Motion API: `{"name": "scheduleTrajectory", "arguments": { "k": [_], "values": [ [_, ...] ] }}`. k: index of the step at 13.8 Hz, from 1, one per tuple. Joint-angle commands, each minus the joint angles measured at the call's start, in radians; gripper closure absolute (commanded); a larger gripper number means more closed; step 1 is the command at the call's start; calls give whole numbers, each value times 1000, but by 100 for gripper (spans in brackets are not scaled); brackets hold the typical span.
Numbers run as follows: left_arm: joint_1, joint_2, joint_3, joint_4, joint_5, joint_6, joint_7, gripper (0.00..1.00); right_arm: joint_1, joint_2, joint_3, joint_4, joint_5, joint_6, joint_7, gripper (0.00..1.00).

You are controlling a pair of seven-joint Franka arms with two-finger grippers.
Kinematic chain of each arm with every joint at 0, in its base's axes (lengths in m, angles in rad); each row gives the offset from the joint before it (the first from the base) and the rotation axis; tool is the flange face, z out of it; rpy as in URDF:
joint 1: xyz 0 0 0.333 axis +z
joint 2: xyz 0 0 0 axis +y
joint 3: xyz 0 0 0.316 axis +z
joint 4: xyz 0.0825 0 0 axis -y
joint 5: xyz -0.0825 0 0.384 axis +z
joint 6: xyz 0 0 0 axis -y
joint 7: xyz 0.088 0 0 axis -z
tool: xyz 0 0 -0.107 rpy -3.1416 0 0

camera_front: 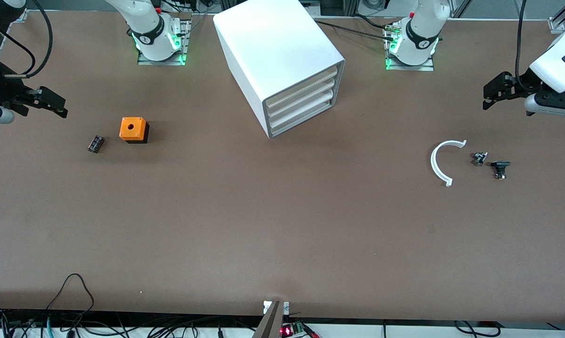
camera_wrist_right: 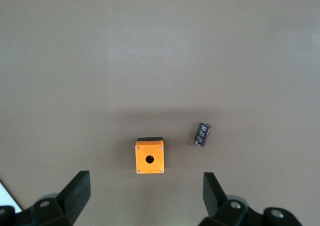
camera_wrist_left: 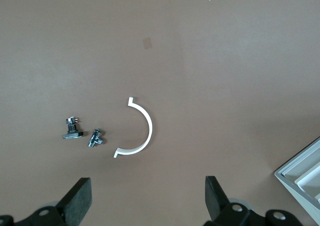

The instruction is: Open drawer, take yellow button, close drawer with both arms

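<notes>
The white cabinet (camera_front: 278, 51) stands mid-table between the arms' bases. Its four white tray drawers (camera_front: 301, 101) sit stacked in the grey front frame, all shut. A corner of the cabinet front also shows in the left wrist view (camera_wrist_left: 302, 178). The button is hidden from every view. My left gripper (camera_front: 488, 96) (camera_wrist_left: 148, 196) is open and empty over bare table at the left arm's end. My right gripper (camera_front: 59, 105) (camera_wrist_right: 147, 193) is open and empty over bare table at the right arm's end, beside the orange cube.
An orange cube with a hole (camera_front: 133, 129) (camera_wrist_right: 149, 156) and a small black block (camera_front: 95, 143) (camera_wrist_right: 202, 134) lie toward the right arm's end. A white half ring (camera_front: 442, 162) (camera_wrist_left: 137, 131) and two small metal parts (camera_front: 480, 158) (camera_front: 500, 168) lie toward the left arm's end.
</notes>
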Motion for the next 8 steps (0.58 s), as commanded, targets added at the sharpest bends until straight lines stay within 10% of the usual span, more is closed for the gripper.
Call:
{"name": "scheduleTrajectory", "arguments": {
  "k": [1,8],
  "values": [
    [3,22,-1,40,8,-8,18,0,-5,21,6,28,11,-16,-1,0],
    [0,65,-19,56,20,-25,16,0,-5,21,6,28,11,-18,-1,0]
  ]
}}
